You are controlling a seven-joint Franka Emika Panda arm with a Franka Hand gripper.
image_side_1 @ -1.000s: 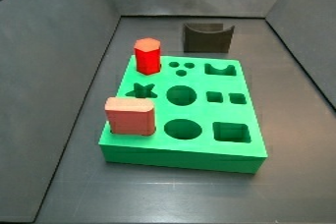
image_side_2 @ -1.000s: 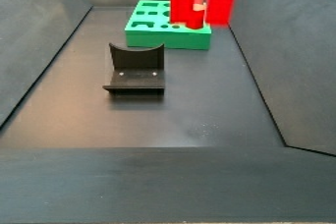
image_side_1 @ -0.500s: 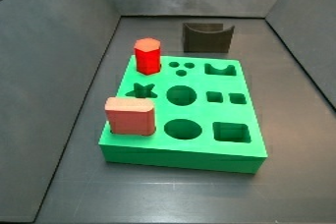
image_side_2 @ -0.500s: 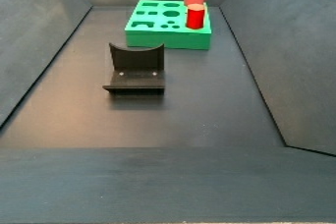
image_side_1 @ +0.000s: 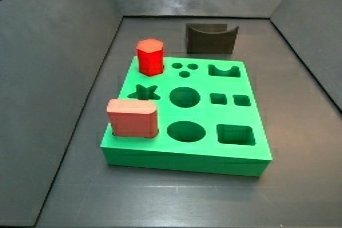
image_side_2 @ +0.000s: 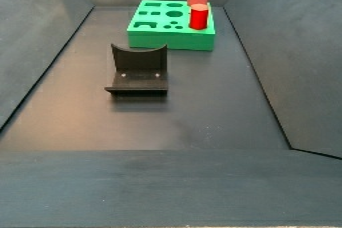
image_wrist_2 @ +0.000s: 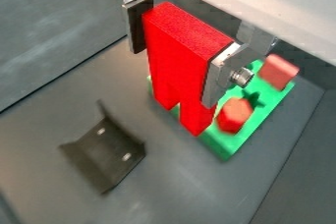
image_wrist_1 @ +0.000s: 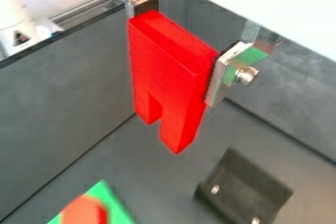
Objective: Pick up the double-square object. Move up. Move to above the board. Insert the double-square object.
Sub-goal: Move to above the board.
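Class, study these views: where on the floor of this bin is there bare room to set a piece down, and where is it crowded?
Bare floor stretches in front of the fixture. The board is crowded: red hexagonal prism, salmon-pink cube. The gripper, clamping the double-square object, shows only in the wrist views.

The floor (image_side_1: 174,197) is a dark grey, matt surface with sloping dark walls on its sides, seen in both side views (image_side_2: 187,122). Two things lie directly on it. The board (image_side_1: 201,162) is a bright green slab lying flat near the middle of the floor, and its front wall shows in a side view (image_side_2: 167,40). The fixture (image_side_1: 210,38) stands beside one short edge of the board, a little apart from it, nearer to an end wall of the floor (image_side_2: 136,72). The gripper (image_wrist_1: 178,61) hangs above the floor, its plates clamping the double-square object (image_wrist_1: 164,81), which is not touching the floor.
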